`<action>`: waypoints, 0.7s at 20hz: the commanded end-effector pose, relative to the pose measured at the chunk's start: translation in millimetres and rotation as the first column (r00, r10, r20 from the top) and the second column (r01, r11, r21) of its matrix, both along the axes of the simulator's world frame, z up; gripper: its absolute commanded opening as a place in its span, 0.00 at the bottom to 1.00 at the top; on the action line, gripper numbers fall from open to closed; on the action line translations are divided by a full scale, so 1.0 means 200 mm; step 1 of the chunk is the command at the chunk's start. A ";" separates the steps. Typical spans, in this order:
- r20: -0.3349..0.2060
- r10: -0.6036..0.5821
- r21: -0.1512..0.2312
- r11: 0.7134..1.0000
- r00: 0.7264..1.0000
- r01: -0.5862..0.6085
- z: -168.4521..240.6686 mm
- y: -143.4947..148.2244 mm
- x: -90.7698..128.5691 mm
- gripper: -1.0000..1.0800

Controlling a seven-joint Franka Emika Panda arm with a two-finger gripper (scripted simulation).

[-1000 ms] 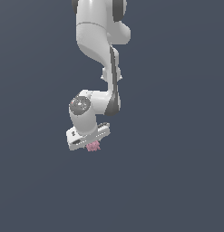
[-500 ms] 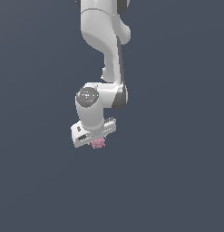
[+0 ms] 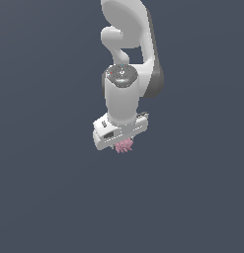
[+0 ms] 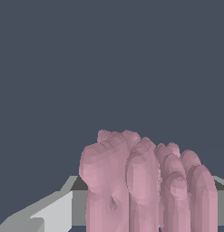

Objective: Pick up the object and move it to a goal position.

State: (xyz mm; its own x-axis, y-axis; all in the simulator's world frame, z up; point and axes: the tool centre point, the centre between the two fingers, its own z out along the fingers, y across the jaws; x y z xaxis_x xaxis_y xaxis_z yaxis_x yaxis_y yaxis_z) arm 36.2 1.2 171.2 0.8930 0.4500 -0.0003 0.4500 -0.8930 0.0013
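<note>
Plain slate-grey backdrop; pincer [image 3: 124, 146] grips pink clump [image 3: 125, 145].

— What does the object [image 3: 124, 145] look like?
— A small pink clump, lumpy, made of rounded ridges packed side by side.
— Where is it?
— It hangs under my pincer [image 3: 122, 144], pinched there, its bumpy end poking out below. In the wrist view it fills the near foreground [image 4: 145, 186].

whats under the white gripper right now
A small pink lumpy object sticks out just below the gripper. Its upper part is hidden by the gripper body, so the fingers' contact with it cannot be seen. Beneath is plain dark background.
</note>
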 end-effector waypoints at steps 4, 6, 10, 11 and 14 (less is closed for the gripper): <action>0.000 0.000 -0.001 1.000 1.000 0.000 0.27 0.22 0.00 0.00; 0.000 0.000 -0.001 1.000 1.000 0.000 0.37 0.30 0.00 0.00; 0.000 0.000 -0.001 1.000 1.000 0.000 0.56 0.45 0.01 0.00; 0.000 0.000 -0.001 1.000 1.000 0.000 0.60 0.49 0.01 0.00; 0.000 -0.001 0.000 1.000 1.000 0.001 0.74 0.60 0.01 0.00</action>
State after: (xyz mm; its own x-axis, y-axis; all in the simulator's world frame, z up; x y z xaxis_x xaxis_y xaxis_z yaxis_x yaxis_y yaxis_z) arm 39.0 110.6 305.1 0.8929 0.4502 0.0001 0.4502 -0.8929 0.0017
